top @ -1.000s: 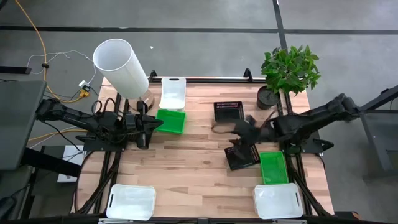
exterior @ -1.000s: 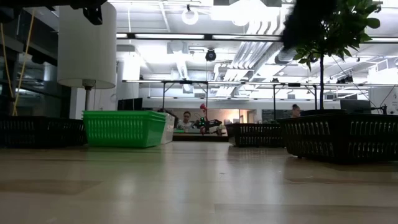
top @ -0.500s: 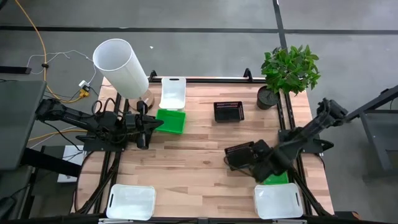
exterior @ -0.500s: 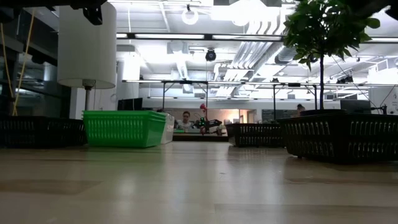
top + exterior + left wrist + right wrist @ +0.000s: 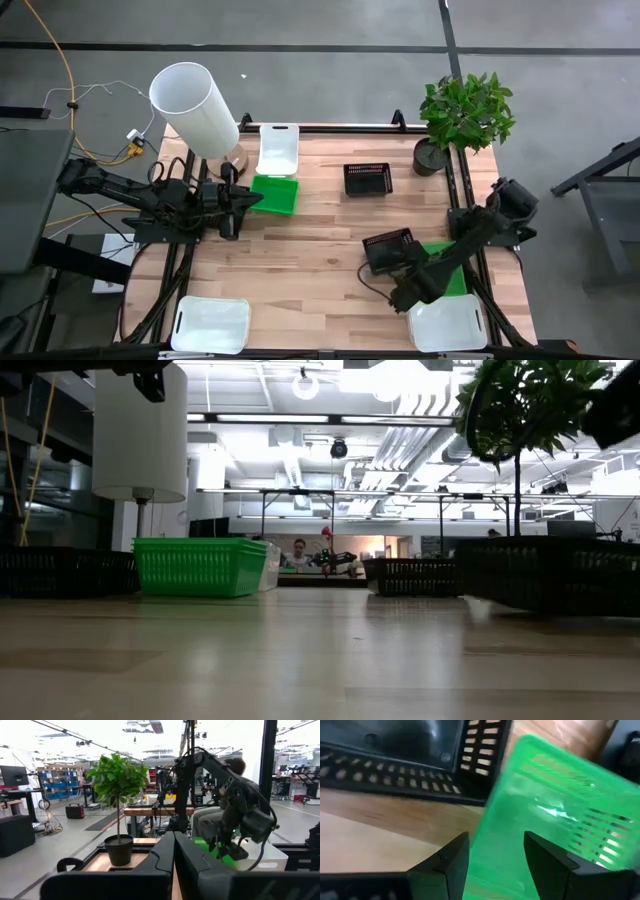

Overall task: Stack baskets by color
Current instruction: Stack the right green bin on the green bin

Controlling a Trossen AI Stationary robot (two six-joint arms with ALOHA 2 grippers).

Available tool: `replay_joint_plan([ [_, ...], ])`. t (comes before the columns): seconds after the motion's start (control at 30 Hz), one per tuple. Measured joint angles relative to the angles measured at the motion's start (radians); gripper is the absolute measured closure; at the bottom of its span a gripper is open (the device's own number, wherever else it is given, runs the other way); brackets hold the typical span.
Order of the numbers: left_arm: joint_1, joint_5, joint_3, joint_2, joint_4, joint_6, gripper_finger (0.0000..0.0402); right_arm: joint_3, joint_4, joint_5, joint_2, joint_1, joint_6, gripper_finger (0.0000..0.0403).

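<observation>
We note seven baskets on the wooden table [image 5: 300,270], three white, two green and two black, none yet nested. At the far side a white basket [image 5: 278,150] lies just behind a green basket [image 5: 274,195], the two touching or nearly so; a black mesh basket [image 5: 367,178] sits alone further right, near the potted plant [image 5: 466,112]. Toward the near right, a second black mesh basket [image 5: 388,250] lies just beside a second green basket [image 5: 447,268], which the right arm largely covers in the high view; a white basket [image 5: 447,323] sits near them at the table's near right corner, and another white basket [image 5: 211,324] at the near left corner. The right gripper [image 5: 491,855] hovers low at the edge of this green basket [image 5: 545,825], fingers [image 5: 445,862] spread apart and empty, with the basket's rim running between them. We judge this a line-up for gripping the rim, so the basket can be carried to its green partner across the table. The left gripper [image 5: 173,851] waits at the left edge of the table beside the far green basket, its fingers pressed together on nothing, presumably parked clear of the work. The tall white cylinder [image 5: 195,110] stands at the far left corner, out of play.
</observation>
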Motion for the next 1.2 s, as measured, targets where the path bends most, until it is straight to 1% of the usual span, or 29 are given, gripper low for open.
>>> replay_joint_plan([
  [0.17, 0.0, 0.039, 0.0, 0.0, 0.0, 0.0, 0.0401, 0.0, 0.043, -0.003, 0.032, 0.0, -0.013, 0.0226],
  [0.57, 0.0, 0.039, 0.0, 0.0, 0.0, 0.002, 0.0401, -0.015, 0.06, 0.031, 0.032, -0.003, 0.008, 0.0226],
  [0.7, 0.0, 0.039, 0.0, 0.0, 0.0, 0.002, 0.0401, -0.074, 0.088, -0.019, 0.032, -0.003, 0.025, 0.0231],
  [0.77, 0.0, 0.039, 0.0, 0.0, 0.0, 0.003, 0.0401, -0.107, 0.1, -0.048, 0.032, -0.003, 0.025, 0.0245],
  [0.87, 0.0, 0.039, 0.0, 0.0, 0.0, 0.003, 0.0401, -0.13, 0.096, -0.072, 0.032, -0.003, 0.025, 0.028],
  [0.97, 0.0, 0.039, 0.0, 0.0, 0.0, 0.003, 0.0401, -0.121, 0.081, -0.072, 0.032, -0.003, 0.018, 0.0329],
  [1.07, 0.0, 0.039, 0.0, 0.0, 0.0, 0.003, 0.0401, -0.082, 0.043, -0.07, 0.031, -0.003, 0.002, 0.0384],
  [1.1, 0.0, 0.039, 0.0, 0.0, 0.0, 0.003, 0.0401, -0.062, 0.009, -0.068, 0.031, -0.004, -0.003, 0.0393],
  [1.2, 0.0, 0.039, 0.0, 0.0, 0.001, 0.002, 0.0401, 0.016, -0.123, -0.059, 0.031, -0.003, -0.001, 0.0392],
])
